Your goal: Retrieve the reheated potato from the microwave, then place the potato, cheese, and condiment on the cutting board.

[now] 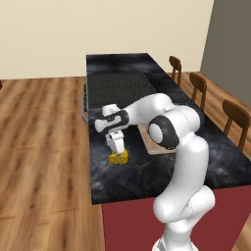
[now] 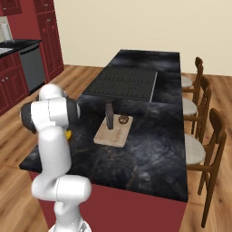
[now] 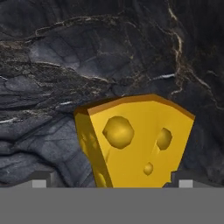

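Note:
The cheese (image 3: 135,144), a yellow wedge with holes, lies on the dark marble counter near its left edge (image 1: 118,158) and peeks out beside the arm (image 2: 68,134). My gripper (image 1: 116,148) points down just above it, open, with one fingertip (image 3: 39,181) on each side of the wedge and not touching it. The cutting board (image 2: 111,136) lies at mid-counter. The condiment (image 2: 109,115) stands upright on it beside a small brown round potato (image 2: 123,119). The arm hides part of the board (image 1: 156,147). The microwave is out of view.
A dark ridged cooktop (image 1: 117,88) lies beyond the board. Wooden chairs (image 2: 213,136) line the counter's right side. The counter's left edge (image 1: 90,162) runs close to the cheese. Dark red cabinets (image 2: 45,36) stand at far left.

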Controlling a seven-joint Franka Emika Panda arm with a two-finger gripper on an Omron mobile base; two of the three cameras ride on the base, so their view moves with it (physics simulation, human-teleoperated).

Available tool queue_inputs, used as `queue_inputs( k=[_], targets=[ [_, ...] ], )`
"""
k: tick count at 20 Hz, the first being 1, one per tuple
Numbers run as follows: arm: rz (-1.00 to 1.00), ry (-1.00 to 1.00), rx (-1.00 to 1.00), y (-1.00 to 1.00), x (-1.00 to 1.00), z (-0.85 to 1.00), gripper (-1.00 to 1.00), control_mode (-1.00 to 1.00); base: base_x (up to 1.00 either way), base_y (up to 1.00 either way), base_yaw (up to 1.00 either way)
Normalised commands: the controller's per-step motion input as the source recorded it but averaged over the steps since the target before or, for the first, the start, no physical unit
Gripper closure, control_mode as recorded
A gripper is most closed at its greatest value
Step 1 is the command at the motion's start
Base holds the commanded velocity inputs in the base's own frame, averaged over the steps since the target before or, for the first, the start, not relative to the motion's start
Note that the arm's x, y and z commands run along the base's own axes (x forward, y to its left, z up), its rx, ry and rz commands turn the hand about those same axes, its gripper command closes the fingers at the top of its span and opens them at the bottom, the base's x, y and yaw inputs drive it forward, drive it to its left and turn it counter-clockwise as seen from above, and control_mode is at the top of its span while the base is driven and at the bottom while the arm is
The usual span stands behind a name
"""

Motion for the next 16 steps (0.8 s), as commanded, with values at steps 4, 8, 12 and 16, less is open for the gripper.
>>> queue_inputs(
  k=[4, 8, 12, 16],
  targets=[
    [-0.06, -0.22, 0.0, -0.05, -0.04, -0.27, -1.0, -1.0, 0.0, 0.0, 0.0],
    [-0.06, -0.09, 0.0, -0.12, 0.03, -0.25, -1.0, -1.0, 0.0, 0.0, 0.0],
    [-0.03, -0.02, 0.01, -0.12, 0.02, -0.27, -1.0, -1.0, 0.0, 0.0, 0.0],
    [-0.01, -0.02, 0.03, -0.15, 0.04, -0.26, -1.0, -1.0, 0.0, 0.0, 0.0]
  ],
)
